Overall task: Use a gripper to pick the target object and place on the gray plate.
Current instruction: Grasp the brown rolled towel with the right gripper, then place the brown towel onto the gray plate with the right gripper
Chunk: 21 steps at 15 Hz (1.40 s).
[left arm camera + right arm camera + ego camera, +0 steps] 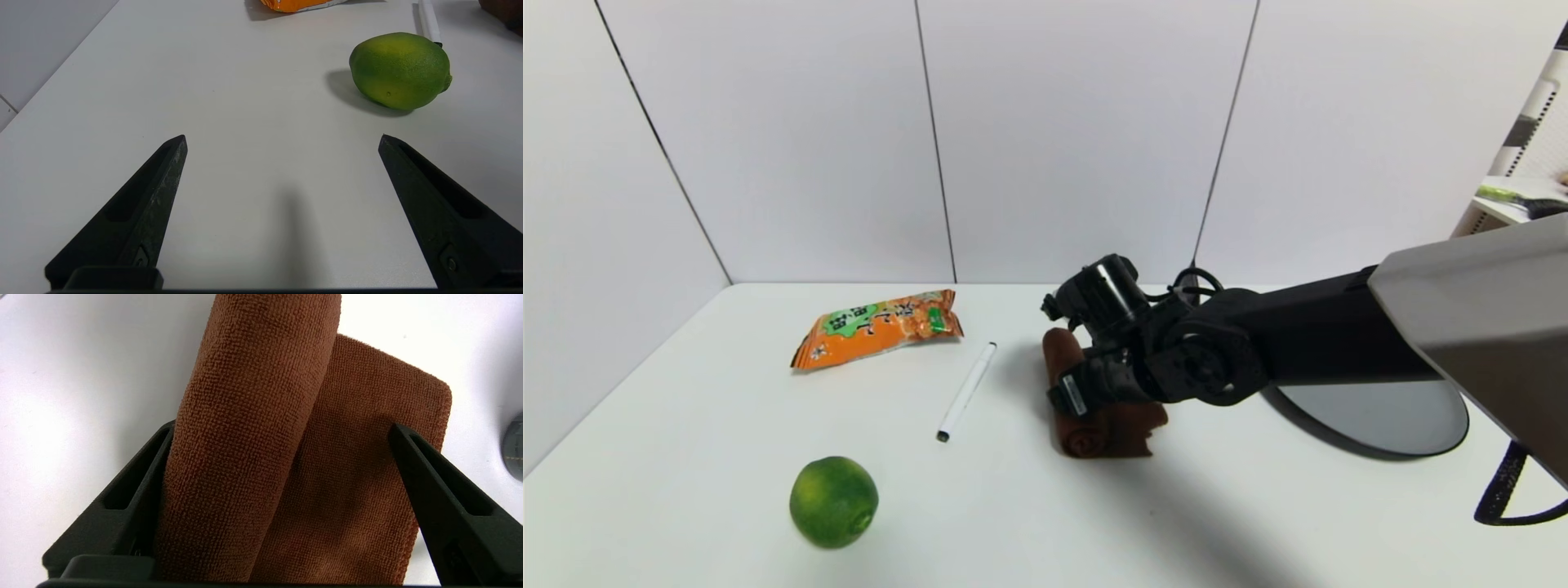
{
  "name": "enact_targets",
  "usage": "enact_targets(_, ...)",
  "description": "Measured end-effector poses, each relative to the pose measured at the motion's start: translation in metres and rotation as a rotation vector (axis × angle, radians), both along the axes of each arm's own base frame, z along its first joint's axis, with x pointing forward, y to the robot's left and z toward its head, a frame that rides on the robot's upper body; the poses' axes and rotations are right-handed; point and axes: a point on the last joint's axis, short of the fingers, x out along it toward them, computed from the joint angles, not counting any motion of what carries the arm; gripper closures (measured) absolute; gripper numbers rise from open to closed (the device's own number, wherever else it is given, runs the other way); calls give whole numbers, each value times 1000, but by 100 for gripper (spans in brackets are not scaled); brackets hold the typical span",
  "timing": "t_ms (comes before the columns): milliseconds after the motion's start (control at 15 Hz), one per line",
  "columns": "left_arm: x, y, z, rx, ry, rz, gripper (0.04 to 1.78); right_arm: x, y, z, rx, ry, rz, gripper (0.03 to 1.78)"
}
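Note:
The dark brown rolled towel (1094, 434) lies on the white table just left of the gray plate (1388, 418). My right gripper (1094, 390) is down over the towel's middle. In the right wrist view the gripper (282, 428) is open. One finger (135, 498) touches the side of the roll (253, 416). The other finger (441, 498) is over the flat flap's edge. The towel rests on the table. My left gripper (282, 138) is open and empty over bare table near the front left, out of the head view.
A green round fruit (833, 500) sits at the front left, also in the left wrist view (400, 69). An orange snack bag (878, 327) lies at the back left. A white pen (965, 390) lies between bag and towel. White walls stand behind the table.

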Motion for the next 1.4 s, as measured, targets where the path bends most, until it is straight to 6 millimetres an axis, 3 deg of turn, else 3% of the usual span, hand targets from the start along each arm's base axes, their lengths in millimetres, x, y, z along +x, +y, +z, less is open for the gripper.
enact_targets(200,0,0,0,0,0,0,13,0,-1,-4,-12,14,-6,70)
enact_targets(467,0,0,0,0,0,0,13,-5,-7,-4,-49,57,-10,109)
enact_targets(533,0,0,0,0,0,0,13,-8,-9,0,-47,61,-9,144)
enact_targets(667,0,0,0,0,0,0,13,-11,-15,15,-14,46,-26,148)
enact_targets(1067,0,0,0,0,0,0,13,-42,-52,95,218,-65,-115,148)
enact_targets(1267,0,0,0,0,0,0,13,-62,-86,141,317,-167,-156,148)
enact_targets(1400,0,0,0,-1,0,0,13,-69,-119,166,350,-249,-214,148)
